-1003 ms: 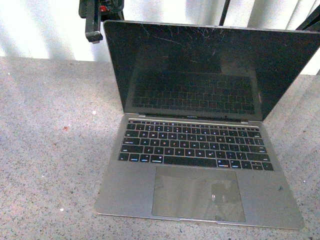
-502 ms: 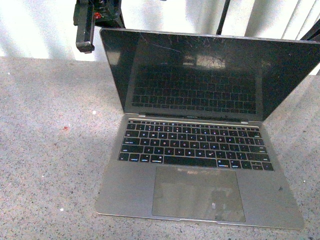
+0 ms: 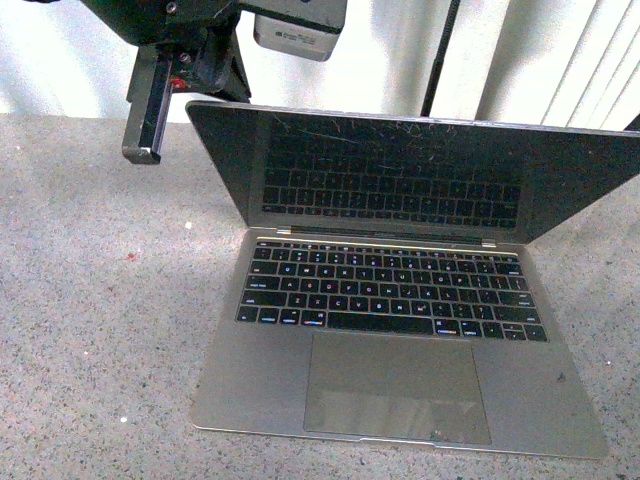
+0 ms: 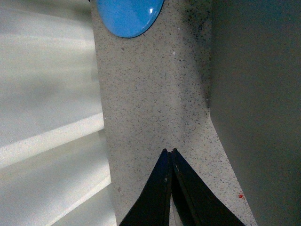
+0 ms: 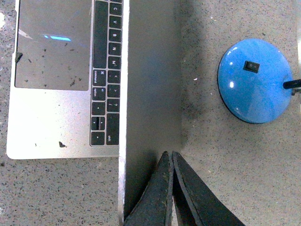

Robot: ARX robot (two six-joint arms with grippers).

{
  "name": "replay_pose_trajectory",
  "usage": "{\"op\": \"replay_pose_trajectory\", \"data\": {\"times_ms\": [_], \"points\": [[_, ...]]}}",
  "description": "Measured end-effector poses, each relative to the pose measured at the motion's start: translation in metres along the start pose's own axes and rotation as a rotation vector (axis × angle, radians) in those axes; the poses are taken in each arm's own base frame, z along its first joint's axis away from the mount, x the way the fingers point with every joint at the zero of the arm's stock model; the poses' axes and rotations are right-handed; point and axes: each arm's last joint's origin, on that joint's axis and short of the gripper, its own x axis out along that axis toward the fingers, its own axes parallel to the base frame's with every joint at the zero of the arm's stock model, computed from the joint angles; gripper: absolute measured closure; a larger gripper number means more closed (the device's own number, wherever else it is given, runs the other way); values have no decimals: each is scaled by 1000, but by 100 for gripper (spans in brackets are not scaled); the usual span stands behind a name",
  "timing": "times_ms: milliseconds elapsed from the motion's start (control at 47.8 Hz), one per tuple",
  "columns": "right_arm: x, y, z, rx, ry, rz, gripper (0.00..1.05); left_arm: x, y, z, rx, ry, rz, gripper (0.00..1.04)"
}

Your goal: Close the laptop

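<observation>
The silver-grey laptop (image 3: 400, 380) lies open on the speckled table, its scratched black screen (image 3: 400, 170) tilted forward over the black keys (image 3: 390, 295). My left gripper (image 3: 142, 150) is shut and empty, hanging behind the lid's top left corner. In the left wrist view its shut tips (image 4: 169, 151) are over the table beside the grey lid back (image 4: 258, 117). In the right wrist view my right gripper (image 5: 168, 154) is shut and empty, its tips on or just above the lid's back (image 5: 150, 94) near its outer edge. The keys (image 5: 106, 70) and trackpad (image 5: 51, 47) show beyond.
A round blue lamp base (image 5: 256, 80) with a black switch stands on the table behind the laptop; it also shows in the left wrist view (image 4: 127, 16). A white curtain (image 3: 560, 60) hangs behind the table. A dark pole (image 3: 440, 55) rises behind the lid.
The lid has tilted further forward and down over the keyboard. My left arm has come lower and more into the front view, a little to the left.
</observation>
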Motion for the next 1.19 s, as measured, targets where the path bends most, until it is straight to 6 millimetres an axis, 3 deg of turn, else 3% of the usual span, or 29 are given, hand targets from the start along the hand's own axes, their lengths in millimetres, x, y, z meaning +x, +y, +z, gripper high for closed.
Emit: {"op": "replay_pose_trajectory", "data": {"times_ms": [376, 1191], "points": [[7, 20, -9, -11, 3, 30, 102, 1, -31, 0, 27, 9, -36, 101], [46, 52, -15, 2, -56, 60, 102, 10, -89, 11, 16, -57, -63, 101]]}}
